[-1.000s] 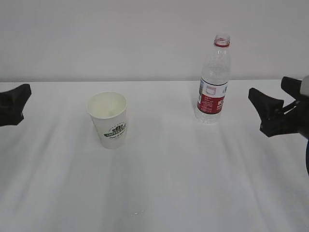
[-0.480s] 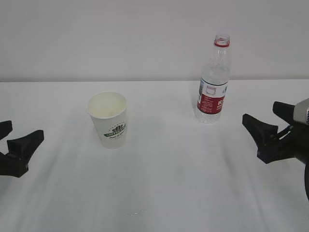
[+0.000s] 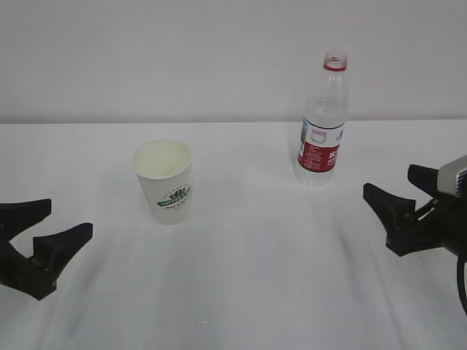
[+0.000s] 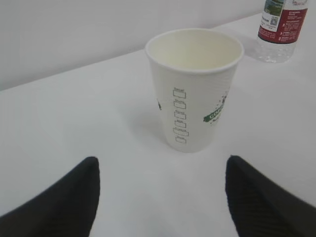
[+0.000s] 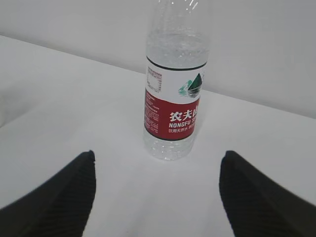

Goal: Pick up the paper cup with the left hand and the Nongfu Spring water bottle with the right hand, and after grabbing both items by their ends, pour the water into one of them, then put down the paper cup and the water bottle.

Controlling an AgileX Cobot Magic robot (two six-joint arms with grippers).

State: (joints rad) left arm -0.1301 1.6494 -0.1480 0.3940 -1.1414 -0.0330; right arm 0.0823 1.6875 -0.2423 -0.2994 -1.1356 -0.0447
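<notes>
Both end effectors open, nothing held; cup and bottle stand upright on the white table (image 3: 248, 292).

Lower left: left end effector (image 3: 45, 232) spread wide, apart from the paper cup (image 3: 165, 181) at centre-left. Cup is empty, light, thin-walled, likely crushes easily, so take it gently around the mid or lower wall. Upper right: Nongfu Spring water bottle (image 3: 322, 120), uncapped, water inside, likely heavier, smooth, squeezable; take the labelled body, keep upright. Right edge: right end effector (image 3: 400, 203) open, near it, not touching.
</notes>
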